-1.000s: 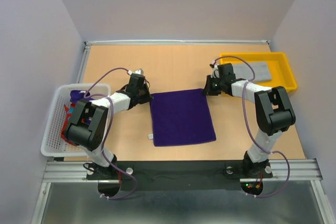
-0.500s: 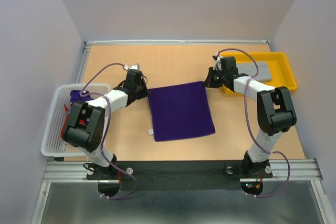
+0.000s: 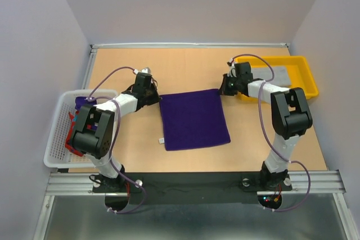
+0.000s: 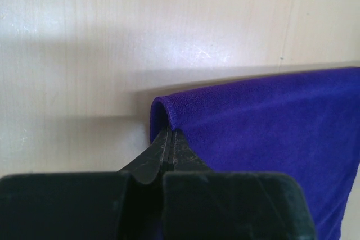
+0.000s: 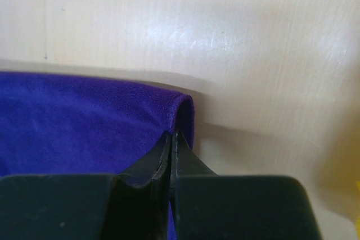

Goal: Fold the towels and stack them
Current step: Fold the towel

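A deep purple towel (image 3: 193,120) lies spread on the table between the arms. My left gripper (image 3: 156,98) is shut on its far left corner (image 4: 169,117). My right gripper (image 3: 221,89) is shut on its far right corner (image 5: 179,115). Both corners are held just above the wood. A grey towel (image 3: 275,75) lies folded in the yellow tray (image 3: 306,77) at the back right. More towels, one purple (image 3: 83,103) and one red (image 3: 72,123), sit in the white mesh basket (image 3: 56,139) at the left.
The yellow tray stands right beside my right gripper. The basket sits by the left arm's base. A metal rail (image 3: 191,45) runs along the table's far edge. A small white tag (image 3: 162,139) sticks out of the towel's left side.
Both grippers have moved toward the far edge, pulling the purple towel's far edge with them. The towel now lies further back and flatter.
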`<state>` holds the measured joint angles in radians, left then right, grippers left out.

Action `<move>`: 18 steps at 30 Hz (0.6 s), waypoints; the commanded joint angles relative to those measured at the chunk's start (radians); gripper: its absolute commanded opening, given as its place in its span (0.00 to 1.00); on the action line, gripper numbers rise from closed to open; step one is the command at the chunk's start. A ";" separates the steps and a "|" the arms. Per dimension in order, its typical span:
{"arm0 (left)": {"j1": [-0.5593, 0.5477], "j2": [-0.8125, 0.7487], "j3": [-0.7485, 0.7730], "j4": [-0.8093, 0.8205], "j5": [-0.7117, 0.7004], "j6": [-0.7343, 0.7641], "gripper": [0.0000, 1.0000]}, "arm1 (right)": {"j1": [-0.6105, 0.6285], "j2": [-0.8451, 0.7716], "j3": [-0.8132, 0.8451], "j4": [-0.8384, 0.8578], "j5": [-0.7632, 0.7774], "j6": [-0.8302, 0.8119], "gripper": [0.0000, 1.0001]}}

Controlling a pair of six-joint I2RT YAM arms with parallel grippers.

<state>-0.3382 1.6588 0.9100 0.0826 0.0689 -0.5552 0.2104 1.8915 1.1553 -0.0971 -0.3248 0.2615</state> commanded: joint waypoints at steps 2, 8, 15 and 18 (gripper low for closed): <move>0.007 -0.087 0.038 0.009 -0.006 0.021 0.00 | -0.006 -0.080 0.086 0.033 0.007 0.005 0.01; 0.016 -0.019 0.061 0.023 -0.007 0.034 0.00 | -0.006 -0.003 0.144 0.034 0.023 0.015 0.01; 0.033 0.041 0.082 0.055 -0.027 0.038 0.00 | -0.008 0.096 0.201 0.036 0.035 0.016 0.04; 0.033 0.068 0.110 0.057 -0.017 0.041 0.00 | -0.008 0.112 0.224 0.036 0.044 -0.002 0.04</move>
<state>-0.3119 1.7180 0.9562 0.1074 0.0635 -0.5385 0.2104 2.0022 1.3128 -0.0898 -0.3107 0.2733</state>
